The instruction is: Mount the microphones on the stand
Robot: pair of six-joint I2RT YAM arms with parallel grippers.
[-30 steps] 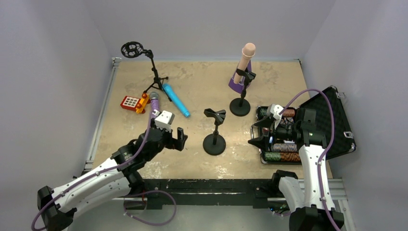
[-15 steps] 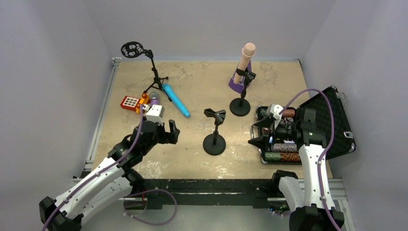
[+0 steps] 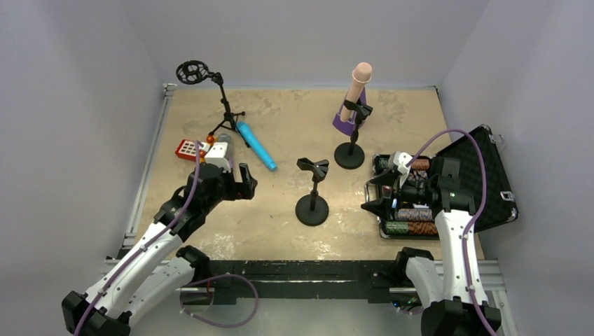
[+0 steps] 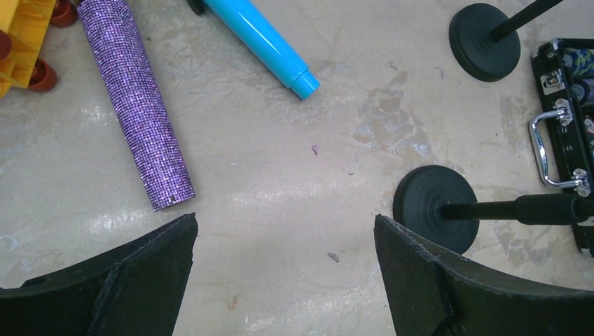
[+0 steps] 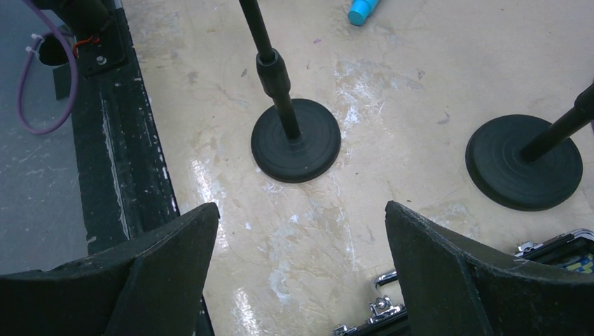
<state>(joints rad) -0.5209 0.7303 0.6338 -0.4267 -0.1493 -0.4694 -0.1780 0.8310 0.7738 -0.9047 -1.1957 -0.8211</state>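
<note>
Arms (image 3: 150, 241) both reach forward over the bench (image 3: 280, 126). The left claw (image 4: 284, 227) is spread apart near the glittery purple microphone (image 4: 136, 105). The right claw (image 5: 301, 220) is apart too.

- robot lab test cell, I'd say: plain pale walls (image 3: 77, 105) boxing in a tabletop (image 3: 280, 126) (scuffed, stained)
- black mounting rail (image 3: 301, 269) along the near edge

three microphones (image 3: 358, 84) (image 3: 256, 145) (image 4: 136, 105), three stands (image 3: 225, 105) (image 3: 312, 208) (image 3: 349, 155), one case (image 3: 483, 175), one metronome (image 3: 342, 125)
</note>
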